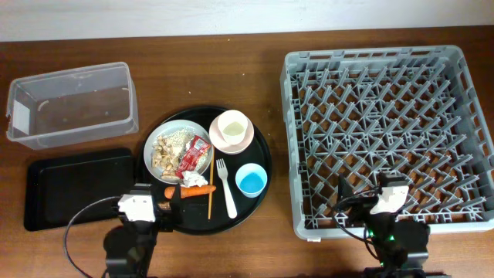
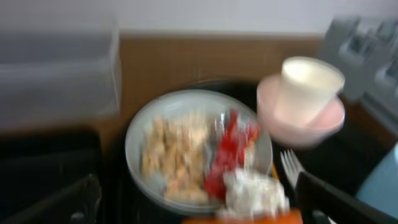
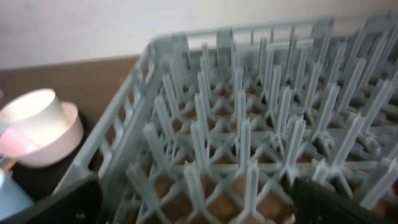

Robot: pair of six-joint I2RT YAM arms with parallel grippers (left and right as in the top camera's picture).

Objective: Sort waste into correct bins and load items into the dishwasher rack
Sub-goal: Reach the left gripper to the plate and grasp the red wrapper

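Observation:
The pale grey plate (image 1: 158,139) on the round black tray (image 1: 262,166) holds beige food scraps (image 1: 168,147), a red wrapper (image 1: 194,151) and white tissue (image 1: 191,179). An orange carrot (image 1: 197,190) lies below it. The cream cup (image 1: 231,125) sits in the pink bowl (image 1: 241,142). The blue cup (image 1: 251,181), white fork (image 1: 226,188) and chopsticks (image 1: 210,181) lie on the tray. My left gripper (image 2: 196,202) is open just before the plate (image 2: 138,144). My right gripper (image 3: 193,202) is open over the grey rack (image 1: 386,131), front left.
A clear tub (image 1: 73,103) stands at the back left. A shallow black rectangular tray (image 1: 73,189) lies in front of it. The rack (image 3: 249,124) fills the right side of the table.

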